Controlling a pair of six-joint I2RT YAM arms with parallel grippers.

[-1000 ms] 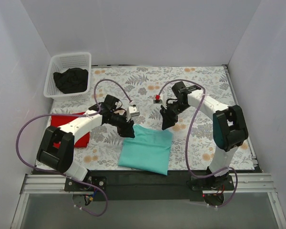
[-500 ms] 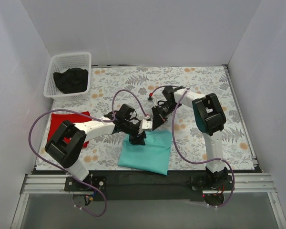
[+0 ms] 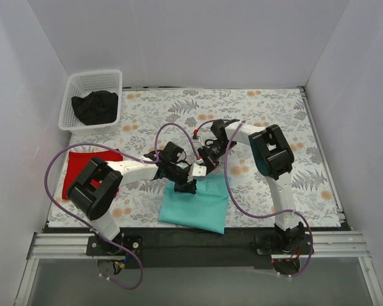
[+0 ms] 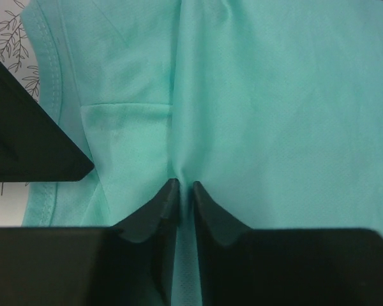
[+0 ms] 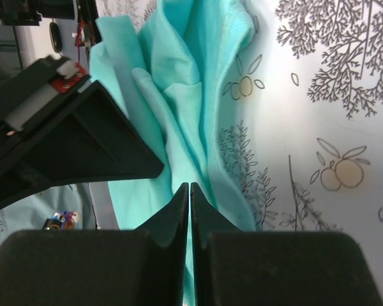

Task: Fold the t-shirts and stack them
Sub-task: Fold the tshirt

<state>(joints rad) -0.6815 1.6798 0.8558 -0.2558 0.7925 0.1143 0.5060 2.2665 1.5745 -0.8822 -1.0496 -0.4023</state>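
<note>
A teal t-shirt (image 3: 198,204) lies partly folded at the near middle of the table. My left gripper (image 3: 186,185) is shut on a pinched ridge of the teal fabric (image 4: 255,95) at the shirt's far edge, its tips (image 4: 184,185) pressed together on the cloth. My right gripper (image 3: 200,168) is just beyond it, shut on a bunched fold of the same shirt (image 5: 198,83), which runs between its tips (image 5: 189,186). A folded red t-shirt (image 3: 73,167) lies at the left. A black t-shirt (image 3: 97,106) sits in the basket.
The white basket (image 3: 73,83) stands at the back left corner. The floral tablecloth (image 3: 268,115) covers the table. Both arms cross close together over the middle. Purple cables loop beside each arm. White walls enclose three sides.
Both grippers have moved in from either side to the teal shirt's far edge and closed on it. The fabric there is now bunched up between them.
</note>
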